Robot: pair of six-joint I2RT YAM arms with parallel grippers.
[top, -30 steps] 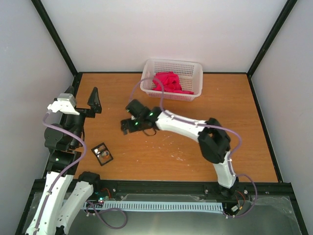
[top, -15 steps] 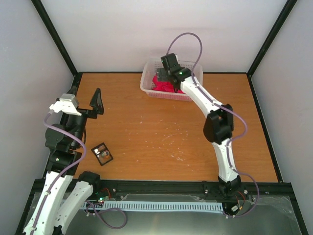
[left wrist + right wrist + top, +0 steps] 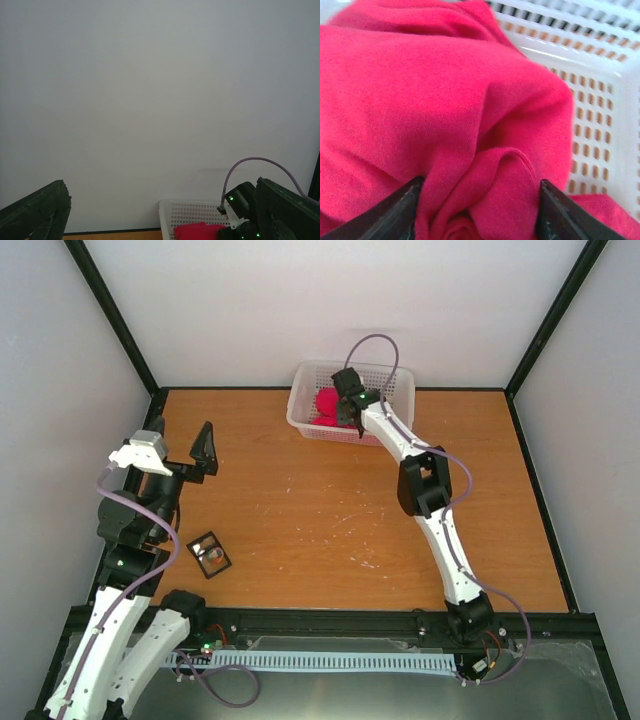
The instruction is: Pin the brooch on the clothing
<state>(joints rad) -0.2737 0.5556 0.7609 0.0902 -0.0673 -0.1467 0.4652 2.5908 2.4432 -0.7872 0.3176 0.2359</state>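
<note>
The clothing, a crimson shirt (image 3: 326, 403), lies bunched in the white basket (image 3: 398, 381). My right gripper (image 3: 351, 412) reaches down into the basket. In the right wrist view the right gripper (image 3: 477, 212) is open, its fingertips (image 3: 400, 210) pressed into the shirt (image 3: 435, 90) with a raised fold between them. The brooch (image 3: 212, 554) is a tiny pale dot inside the small black case (image 3: 203, 566) on the table at the front left. My left gripper (image 3: 180, 443) is raised at the left, open and empty, aimed at the back wall (image 3: 161, 200).
The basket stands against the back wall at the centre; its perforated wall (image 3: 600, 125) is just right of the right gripper. The left wrist view shows the basket (image 3: 192, 214), the shirt (image 3: 197, 231) and the right arm (image 3: 242, 200). Black frame posts rise at the table's corners.
My right arm swung from the middle of the table to the basket and lowered its open gripper into the shirt. My left gripper shifted slightly to the right.
</note>
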